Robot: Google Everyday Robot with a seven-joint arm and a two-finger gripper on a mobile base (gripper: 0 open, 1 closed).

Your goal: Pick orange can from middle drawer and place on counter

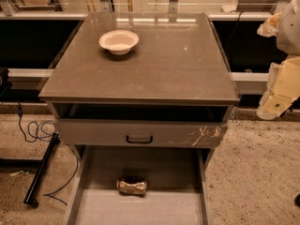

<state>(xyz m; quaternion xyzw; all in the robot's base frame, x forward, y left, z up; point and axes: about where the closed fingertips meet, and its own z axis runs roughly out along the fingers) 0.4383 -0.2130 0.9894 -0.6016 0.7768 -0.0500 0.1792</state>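
The orange can (131,186) lies on its side on the pale floor of the open middle drawer (187,210), near the drawer's back, left of centre. The counter (164,64) is the dark grey-brown cabinet top above it. My gripper (276,100) is at the right edge of the view, beside the cabinet's right side well above counter height, well away from the can and holding nothing that I can see.
A white bowl (119,41) stands on the counter at the back left. The top drawer front (140,134) with a dark handle and white scratches sits slightly pulled out above the middle drawer. Black cables (35,130) and a black bar (42,170) lie on the floor at left.
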